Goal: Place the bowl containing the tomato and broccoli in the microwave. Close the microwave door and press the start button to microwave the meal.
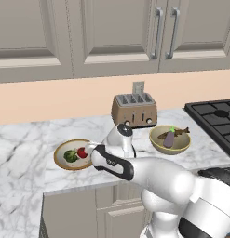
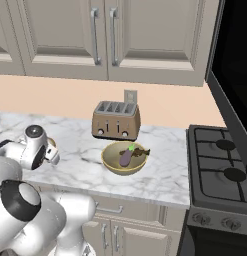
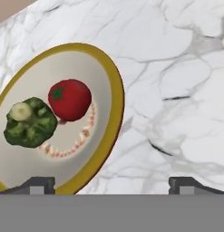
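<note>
1. Bowl sits on the marble bench, under the left fingertip; its rim passes between the two tips
2. Broccoli lies in the bowl, ahead-left of the claw; tomato touches it, closer to the claw's centre line
3. Claw is released, jaws spread wide, grasping nothing
4. Toaster stands beyond the claw; tan bowl well right; stove farthest right
</note>
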Robot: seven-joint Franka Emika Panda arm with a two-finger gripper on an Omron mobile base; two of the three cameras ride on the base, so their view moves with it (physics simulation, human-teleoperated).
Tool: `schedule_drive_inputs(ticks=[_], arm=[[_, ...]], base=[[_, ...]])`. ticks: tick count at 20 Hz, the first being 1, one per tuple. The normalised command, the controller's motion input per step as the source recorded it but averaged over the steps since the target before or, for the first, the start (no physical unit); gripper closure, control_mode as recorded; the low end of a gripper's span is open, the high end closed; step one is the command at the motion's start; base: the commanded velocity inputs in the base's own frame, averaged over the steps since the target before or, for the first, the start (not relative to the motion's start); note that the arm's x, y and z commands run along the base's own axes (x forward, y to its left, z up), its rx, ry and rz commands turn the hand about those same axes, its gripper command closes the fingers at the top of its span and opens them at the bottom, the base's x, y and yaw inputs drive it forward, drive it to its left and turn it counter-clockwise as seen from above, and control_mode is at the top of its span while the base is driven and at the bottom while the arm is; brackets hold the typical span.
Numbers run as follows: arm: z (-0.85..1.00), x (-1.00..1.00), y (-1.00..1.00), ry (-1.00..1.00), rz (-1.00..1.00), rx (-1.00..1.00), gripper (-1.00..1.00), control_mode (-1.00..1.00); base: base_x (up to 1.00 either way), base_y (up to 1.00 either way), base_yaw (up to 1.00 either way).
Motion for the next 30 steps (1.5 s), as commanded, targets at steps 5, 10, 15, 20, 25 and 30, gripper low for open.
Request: schedule_drive_inputs(ticks=[5, 10, 15, 20, 25, 30], arm=[[-0.18, 0.30, 0.14, 0.00, 0.00, 0.00, -1.00, -1.00], [-0.18, 0.23, 0.17, 0.00, 0.00, 0.00, -1.00, -1.00], [-0.19, 0.16, 0.14, 0.00, 0.00, 0.00, -1.00, -1.00], [-0.17, 0.12, 0.14, 0.00, 0.00, 0.00, 1.00, -1.00], [-0.09, 0.08, 0.12, 0.00, 0.00, 0.00, 1.00, -1.00], [0.00, 0.00, 0.00, 0.00, 0.00, 0.00, 1.00, -1.00]], base=[[0.00, 0.00, 0.00], [0.00, 0.00, 0.00], [0.00, 0.00, 0.00], [0.00, 0.00, 0.00], [0.00, 0.00, 0.00], [0.00, 0.00, 0.00]])
